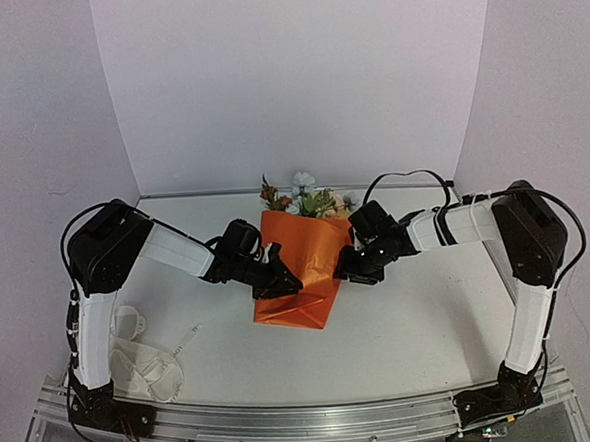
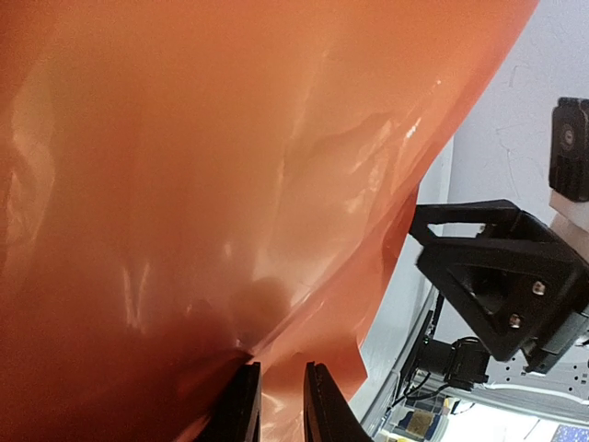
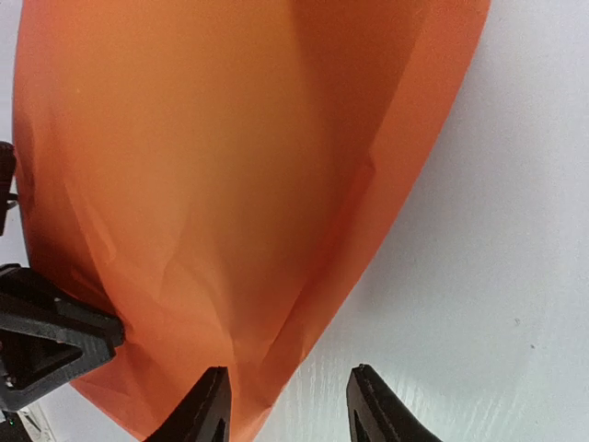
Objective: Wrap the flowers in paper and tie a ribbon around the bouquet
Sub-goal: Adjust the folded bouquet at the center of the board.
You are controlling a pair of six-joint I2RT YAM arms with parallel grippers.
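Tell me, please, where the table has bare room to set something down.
Most room: the table right of the paper wrap, between it, the right arm and the near rail. A strip lies in front of the wrap. Crowded: the centre, where the left arm and right arm flank the wrap, and near left, where the ribbon lies.

The paper (image 2: 202, 184) fills nearly the whole view, its glossy orange face streaked with pale highlights and soft creases; several creases run down towards the bottom edge, where the left gripper (image 2: 279, 370) shows two dark fingers (image 2: 241, 410) standing close together; orange shows in the narrow gap between them, though whether they pinch the sheet cannot be told; the paper's right edge slants from top right to bottom centre; just beside that edge sits the black right gripper (image 2: 442, 241), with a triangular opening in its body; behind it lies a white surface.
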